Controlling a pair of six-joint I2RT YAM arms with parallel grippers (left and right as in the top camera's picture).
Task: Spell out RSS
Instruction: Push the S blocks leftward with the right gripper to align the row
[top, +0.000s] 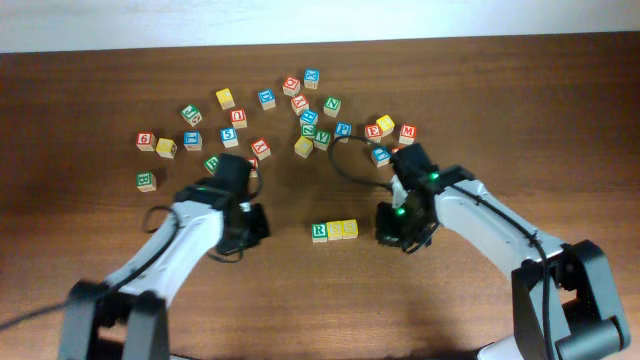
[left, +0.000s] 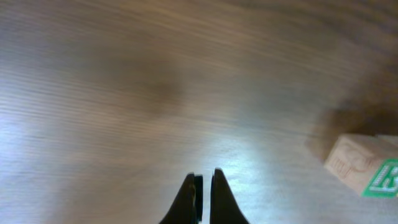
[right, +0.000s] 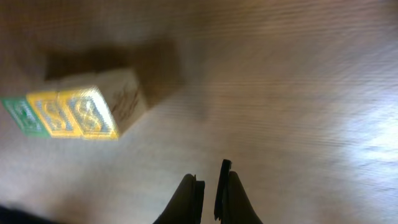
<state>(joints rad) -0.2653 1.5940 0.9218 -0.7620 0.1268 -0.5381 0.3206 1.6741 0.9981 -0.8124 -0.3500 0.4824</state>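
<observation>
Overhead, you see the RSS block row (top: 334, 230) on the table (top: 500, 90), your left gripper (left: 204, 180) near its R end, right gripper (right: 208, 174) near its S end; both pincers together

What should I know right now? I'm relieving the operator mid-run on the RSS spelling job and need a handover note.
Left gripper: shut, empty, over bare table to the left of the word.
Right gripper: shut, empty, just right of the word.
Blocks: green R block, first S block and second S block, both yellow, side by side in one row between the grippers. Spare letter blocks lie scattered behind.
Done: the row reads RSS.
Left: seemingly nothing to place; probably just pull both arms back.
</observation>
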